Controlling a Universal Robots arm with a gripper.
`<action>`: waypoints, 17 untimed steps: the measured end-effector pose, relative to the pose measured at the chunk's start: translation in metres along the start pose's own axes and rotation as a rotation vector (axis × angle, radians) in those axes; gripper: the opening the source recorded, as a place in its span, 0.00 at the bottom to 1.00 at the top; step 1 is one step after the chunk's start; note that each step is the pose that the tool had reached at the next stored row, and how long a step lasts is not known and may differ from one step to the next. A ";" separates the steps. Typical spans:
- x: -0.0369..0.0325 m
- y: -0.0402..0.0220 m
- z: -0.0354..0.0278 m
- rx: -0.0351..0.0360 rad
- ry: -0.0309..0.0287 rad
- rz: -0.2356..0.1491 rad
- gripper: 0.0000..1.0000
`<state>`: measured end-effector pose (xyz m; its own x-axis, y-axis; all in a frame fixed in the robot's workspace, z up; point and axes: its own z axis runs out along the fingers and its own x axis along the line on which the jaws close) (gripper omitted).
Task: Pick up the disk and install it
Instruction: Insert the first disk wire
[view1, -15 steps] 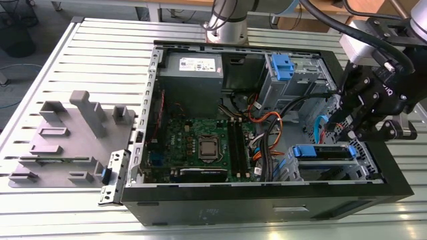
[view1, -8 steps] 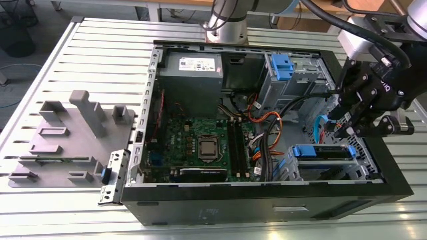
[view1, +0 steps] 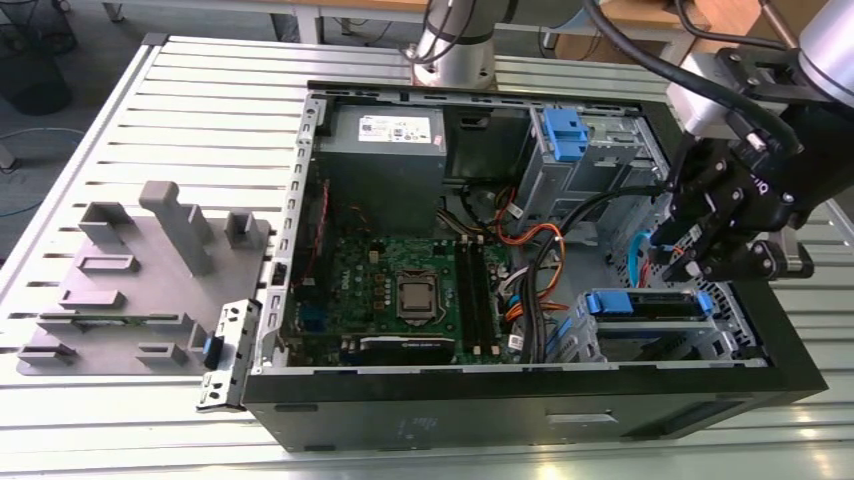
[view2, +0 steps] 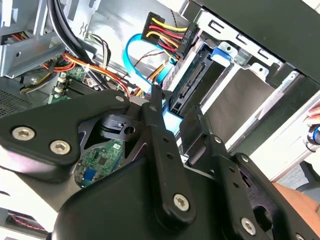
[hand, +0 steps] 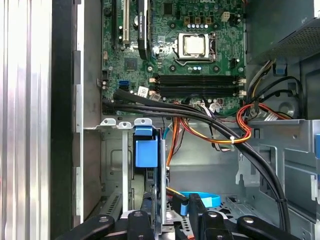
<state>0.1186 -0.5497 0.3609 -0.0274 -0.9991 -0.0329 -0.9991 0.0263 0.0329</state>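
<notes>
— Inside open computer case (view1: 534, 400), lower drive cage: item?
— Disk (view1: 647, 305), flat, blue plastic end tab, seated upright in perforated metal bay.
— Gripper (view1: 701, 262)?
— Black, matte, bolted fingers (view2: 159, 131) parted, holding nothing, just above disk.

Robotics lab bench, slatted aluminium table (view1: 160, 120), open PC case (view1: 534, 400), grey fixture block (view1: 134, 290), robot arm base (view1: 454, 50)
</notes>
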 end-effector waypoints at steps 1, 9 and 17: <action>0.0001 -0.0001 0.0018 0.0000 -0.0001 0.000 0.42; 0.0001 -0.0002 0.0050 0.0000 0.0001 0.000 0.42; 0.0002 -0.0002 0.0055 0.0000 0.0000 0.000 0.22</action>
<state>0.1186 -0.5497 0.3554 -0.0273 -0.9991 -0.0329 -0.9991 0.0263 0.0329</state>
